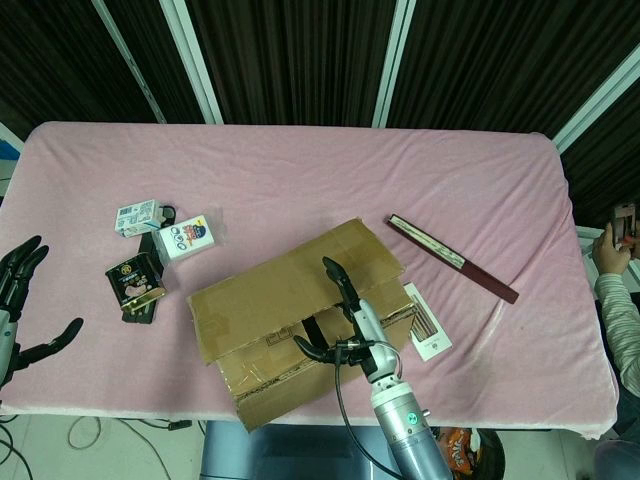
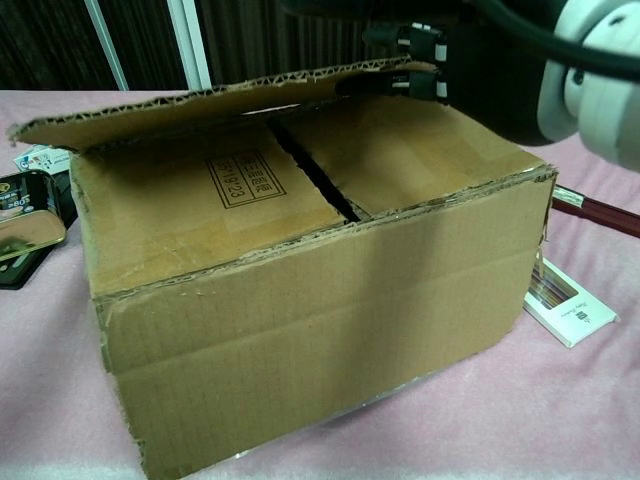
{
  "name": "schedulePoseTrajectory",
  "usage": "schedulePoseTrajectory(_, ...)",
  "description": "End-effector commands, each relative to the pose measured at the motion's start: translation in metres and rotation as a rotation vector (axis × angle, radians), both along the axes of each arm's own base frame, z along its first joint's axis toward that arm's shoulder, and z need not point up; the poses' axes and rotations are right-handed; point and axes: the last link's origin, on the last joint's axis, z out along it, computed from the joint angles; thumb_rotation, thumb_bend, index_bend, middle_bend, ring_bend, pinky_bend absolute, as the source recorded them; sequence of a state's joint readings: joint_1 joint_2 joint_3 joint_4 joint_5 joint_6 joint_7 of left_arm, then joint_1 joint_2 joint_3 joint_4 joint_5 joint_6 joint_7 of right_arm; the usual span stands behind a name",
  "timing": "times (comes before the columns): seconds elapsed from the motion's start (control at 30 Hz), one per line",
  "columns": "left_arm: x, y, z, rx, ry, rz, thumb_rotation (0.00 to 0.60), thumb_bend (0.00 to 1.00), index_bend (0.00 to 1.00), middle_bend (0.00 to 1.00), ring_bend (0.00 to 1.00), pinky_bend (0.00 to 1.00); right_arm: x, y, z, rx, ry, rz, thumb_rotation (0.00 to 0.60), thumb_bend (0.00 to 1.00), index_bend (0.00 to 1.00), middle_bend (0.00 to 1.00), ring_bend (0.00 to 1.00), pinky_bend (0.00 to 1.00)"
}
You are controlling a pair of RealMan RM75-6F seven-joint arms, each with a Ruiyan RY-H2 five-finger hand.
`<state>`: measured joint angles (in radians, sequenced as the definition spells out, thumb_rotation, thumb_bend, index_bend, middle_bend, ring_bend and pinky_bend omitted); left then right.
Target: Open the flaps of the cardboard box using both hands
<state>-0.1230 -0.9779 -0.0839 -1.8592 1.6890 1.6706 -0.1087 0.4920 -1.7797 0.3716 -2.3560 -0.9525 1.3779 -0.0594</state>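
Left hand point(image 1: 22, 305) hangs off the near-left edge of the pink worktop point(image 1: 300, 180), fingers spread wide, holding nothing, well apart from the cardboard box point(image 1: 300, 325), which sits to its right past a cluster of small packets point(image 1: 160, 250). It plays no part in the job at this point.

Box stands near the front edge of the worktop, center, turned at an angle. Task looks abt a third done: the rear long flap point(image 2: 220, 95) is lifted clear of the top and rides roughly level or a bit above, hinged along the far side. Under it, two inner flaps point(image 2: 230, 190) lie flat and closed, a dark seam between them, a printed stamp on the left one. The near long flap isn't clearly made out in either view; can't say whether it is folded down or missing. Left to do, by this reading: swing the rear flap fully back, then raise both inner flaps, w/ the left hand brought in.

Right hand point(image 1: 345, 325) reaches over the box's near-right part, fingers extended under the raised flap's right end, thumb sticking out toward the left. Chest view shows its dark fingers point(image 2: 415, 40) touching the flap edge from beneath, so it props the flap rather than clamps it; no closed grip on anything shows. The box lies directly below and ahead of this hand.
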Motion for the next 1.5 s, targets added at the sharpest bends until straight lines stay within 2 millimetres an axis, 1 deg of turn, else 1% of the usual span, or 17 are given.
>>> schedulePoseTrajectory(0.03,0.000,0.000,0.000,0.000,0.000,0.000,0.600,0.21,0.00,0.02,0.04,0.15,0.005,-0.005,0.003,-0.015,-0.015,-0.016,0.600,0.29,0.00,0.00,0.00,0.21)
schedulePoseTrajectory(0.2,0.000,0.001,0.000,0.002,-0.003,-0.001,0.600,0.21,0.00,0.02,0.04,0.15,0.010,-0.008,0.006,-0.028,-0.026,-0.023,0.600,0.29,0.00,0.00,0.00,0.21)
schedulePoseTrajectory(0.57,0.001,0.001,0.000,0.007,-0.015,-0.005,0.600,0.21,0.00,0.02,0.04,0.15,0.033,-0.019,0.015,-0.068,-0.018,0.006,0.600,0.29,0.00,0.00,0.00,0.21)
schedulePoseTrajectory(0.83,0.000,0.003,0.001,0.008,-0.021,0.000,0.600,0.21,0.00,0.03,0.04,0.15,0.040,-0.029,0.021,-0.077,-0.001,-0.033,0.600,0.29,0.00,0.00,0.00,0.21)
schedulePoseTrajectory(1.07,0.000,0.004,0.002,0.010,-0.027,0.002,0.600,0.21,0.00,0.03,0.04,0.15,0.048,-0.029,0.023,-0.089,-0.008,-0.032,0.600,0.29,0.00,0.00,0.00,0.21)
schedulePoseTrajectory(1.17,-0.001,0.005,0.002,0.012,-0.029,0.003,0.600,0.21,0.00,0.03,0.04,0.15,0.055,-0.031,0.028,-0.106,-0.021,-0.023,0.600,0.29,0.00,0.00,0.00,0.21)
schedulePoseTrajectory(1.2,-0.001,0.005,0.002,0.014,-0.031,0.003,0.600,0.21,0.00,0.03,0.04,0.15,0.061,-0.034,0.032,-0.113,-0.033,-0.013,0.600,0.29,0.00,0.00,0.00,0.21)
schedulePoseTrajectory(1.3,-0.001,0.006,0.003,0.013,-0.034,0.005,0.600,0.21,0.00,0.03,0.04,0.15,0.070,-0.038,0.037,-0.110,-0.034,-0.009,0.600,0.29,0.00,0.00,0.00,0.21)
schedulePoseTrajectory(1.5,-0.001,0.006,0.002,0.008,-0.038,0.008,0.600,0.21,0.00,0.03,0.04,0.15,0.076,-0.038,0.038,-0.103,-0.039,-0.013,0.600,0.29,0.00,0.00,0.00,0.21)
